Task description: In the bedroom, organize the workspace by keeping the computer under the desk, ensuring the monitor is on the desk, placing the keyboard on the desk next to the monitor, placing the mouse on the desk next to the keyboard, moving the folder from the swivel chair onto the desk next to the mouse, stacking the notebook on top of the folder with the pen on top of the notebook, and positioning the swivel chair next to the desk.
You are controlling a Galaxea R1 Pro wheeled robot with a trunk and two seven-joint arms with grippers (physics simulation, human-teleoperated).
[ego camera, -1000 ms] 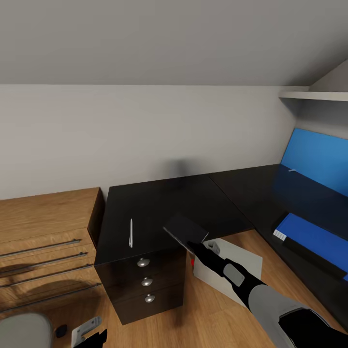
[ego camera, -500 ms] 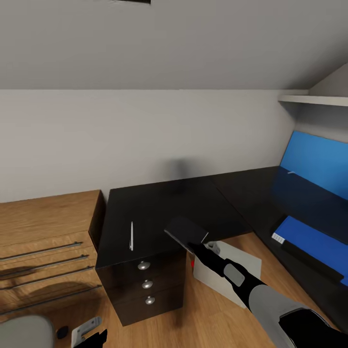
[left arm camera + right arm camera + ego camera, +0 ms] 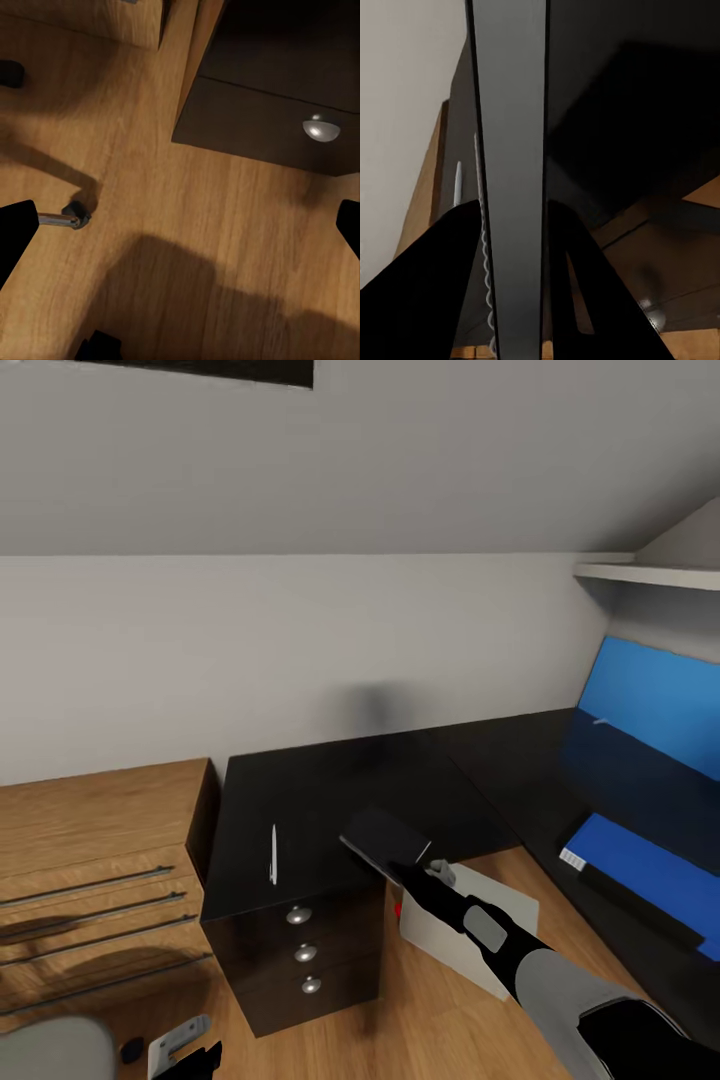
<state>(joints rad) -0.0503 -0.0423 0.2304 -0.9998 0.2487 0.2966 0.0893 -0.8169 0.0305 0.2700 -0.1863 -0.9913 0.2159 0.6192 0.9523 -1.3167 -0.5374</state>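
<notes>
One notebook (image 3: 385,838) pinched edge-on in the right gripper (image 3: 405,871), above the desk's (image 3: 330,780) front edge near its drawer unit (image 3: 300,950). Carrying step: next, across to the folder (image 3: 650,865) on the desk's right wing, laid flat on top. Long axis apparently along the arm, toward the wall. Pen (image 3: 273,854) lengthwise near the desk's left front corner. Left gripper (image 3: 180,225) low over floor, fingers spread, empty.

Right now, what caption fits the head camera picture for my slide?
Right gripper holds the dark notebook above the black desk, near the pen.
</notes>
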